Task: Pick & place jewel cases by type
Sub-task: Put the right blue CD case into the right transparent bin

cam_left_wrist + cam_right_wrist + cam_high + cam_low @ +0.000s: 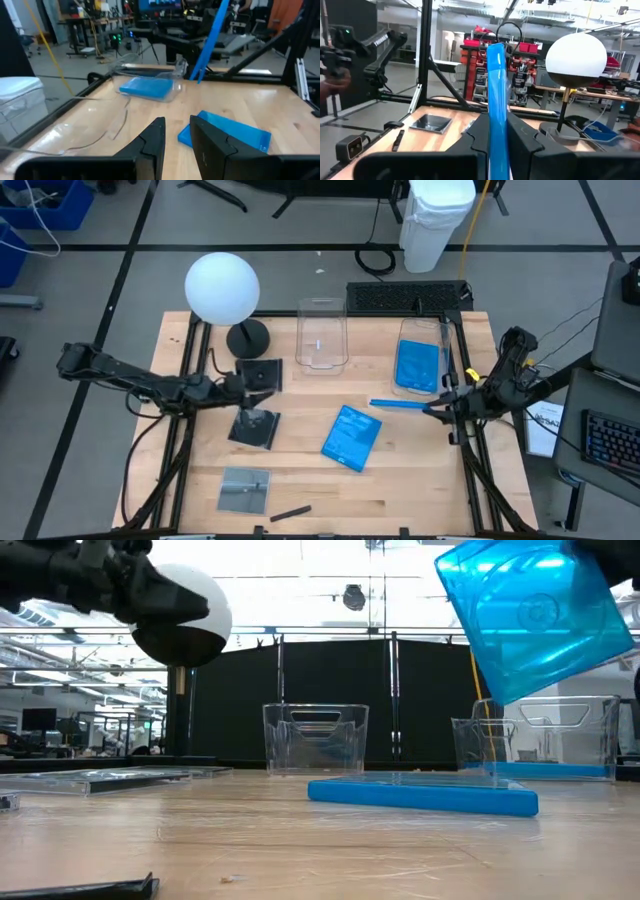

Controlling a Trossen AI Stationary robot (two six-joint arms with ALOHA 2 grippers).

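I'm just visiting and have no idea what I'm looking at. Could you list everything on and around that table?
Blue cases: three; one in the right tub, one flat at mid-table, one held upright on edge in the right claw.
Dark cases: three; two by the left claw, one near the front edge.
Clear tubs: two, at the back; the left one looks empty, the right one holds a blue case.
Lamp: one, white globe on black base, back left.
Small dark stick: one, front edge.
Keyboards: two, black; one behind the tubs, one on the desk at the right.
Left claw: slightly open, holds nothing, over the dark cases.
Right claw: shut on a blue case.
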